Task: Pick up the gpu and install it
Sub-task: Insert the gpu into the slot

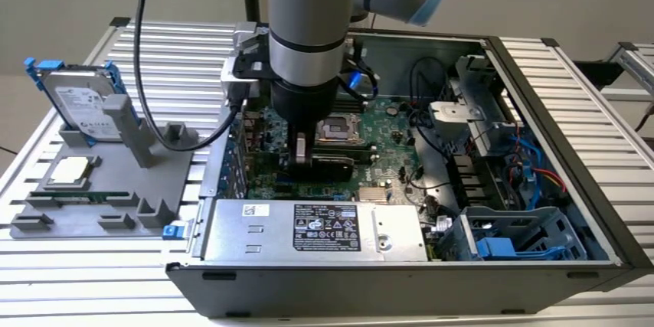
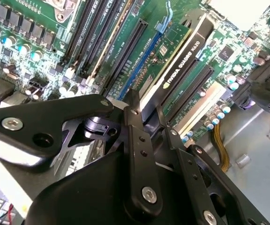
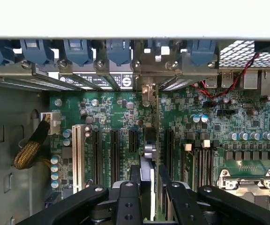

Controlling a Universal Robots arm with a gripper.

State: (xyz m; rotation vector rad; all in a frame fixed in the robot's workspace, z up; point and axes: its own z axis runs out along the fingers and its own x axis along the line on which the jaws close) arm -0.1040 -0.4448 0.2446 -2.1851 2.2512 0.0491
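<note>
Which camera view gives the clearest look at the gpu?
The second wrist view: the gpu stands edge-on between the gripper fingers. The first wrist view shows its thin edge; the exterior view, a dark sliver.

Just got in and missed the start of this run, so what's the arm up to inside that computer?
The arm has reached down into the open computer case, and its gripper is shut on the gpu, holding it on edge over the motherboard. In both wrist views the card stands among the long expansion slots, its metal end toward the rear bracket openings. Whether it is fully seated cannot be told. Outside the case, a hard drive stands in a grey holder.
</note>
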